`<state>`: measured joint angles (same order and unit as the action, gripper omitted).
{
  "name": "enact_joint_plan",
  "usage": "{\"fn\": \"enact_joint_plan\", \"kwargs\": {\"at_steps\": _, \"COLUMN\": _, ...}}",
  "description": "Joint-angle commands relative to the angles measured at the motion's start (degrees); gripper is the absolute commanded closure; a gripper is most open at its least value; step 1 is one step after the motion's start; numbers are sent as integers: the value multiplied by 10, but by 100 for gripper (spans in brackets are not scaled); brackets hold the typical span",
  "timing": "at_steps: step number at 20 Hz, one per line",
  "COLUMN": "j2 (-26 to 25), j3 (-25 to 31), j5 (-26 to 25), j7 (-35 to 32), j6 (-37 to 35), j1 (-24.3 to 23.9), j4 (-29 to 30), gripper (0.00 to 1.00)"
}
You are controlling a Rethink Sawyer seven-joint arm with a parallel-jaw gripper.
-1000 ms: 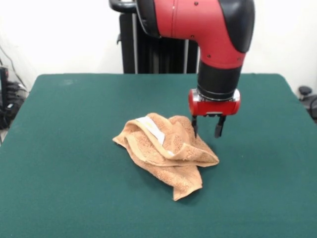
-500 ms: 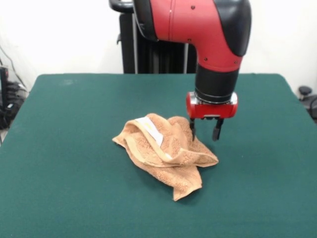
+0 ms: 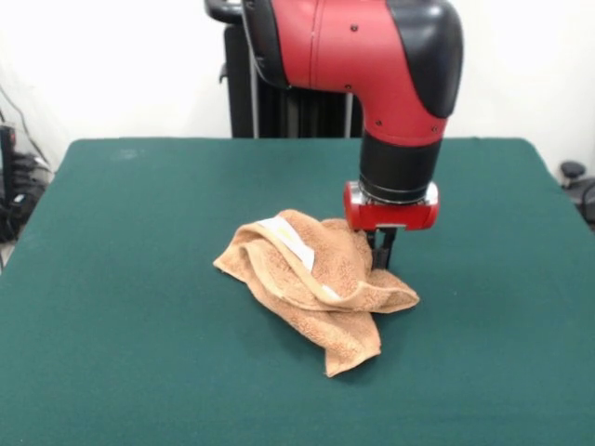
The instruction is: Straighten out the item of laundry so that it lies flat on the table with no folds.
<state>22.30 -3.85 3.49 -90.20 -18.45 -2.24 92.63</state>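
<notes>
The towel [image 3: 311, 283] lies crumpled mid-frame on the green surface [image 3: 112, 307]. The gripper [image 3: 381, 253] sits at its right edge, fingers clenched on a fold, probably to draw it flat.

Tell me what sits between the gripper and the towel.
Nothing: in the front view the gripper is down at the crumpled towel's right edge, closed on a fold, with no gap showing between them.

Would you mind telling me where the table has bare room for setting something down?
The green table is bare along the picture's left side, across the near strip below the crumpled orange towel, and on the right beyond the gripper. The far strip by the pedestal is bare too. It is crowded only mid-table, where the gripper meets the towel.
</notes>
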Motion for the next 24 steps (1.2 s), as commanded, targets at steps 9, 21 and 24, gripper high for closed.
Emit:
{"fn": "enact_joint_plan", "kwargs": {"at_steps": 9, "j2": -45, "j3": 52, "j5": -10, "j7": -80, "j6": 19, "j1": 3, "j4": 15, "gripper": 100}}
{"fn": "enact_joint_plan", "kwargs": {"at_steps": 21, "j2": -27, "j3": 42, "j5": 66, "j7": -181, "j6": 8, "j1": 90, "j4": 35, "gripper": 100}}
{"fn": "enact_joint_plan", "kwargs": {"at_steps": 24, "j2": -27, "j3": 37, "j5": 78, "j7": -181, "j6": 7, "j1": 100, "j4": 35, "gripper": 100}}
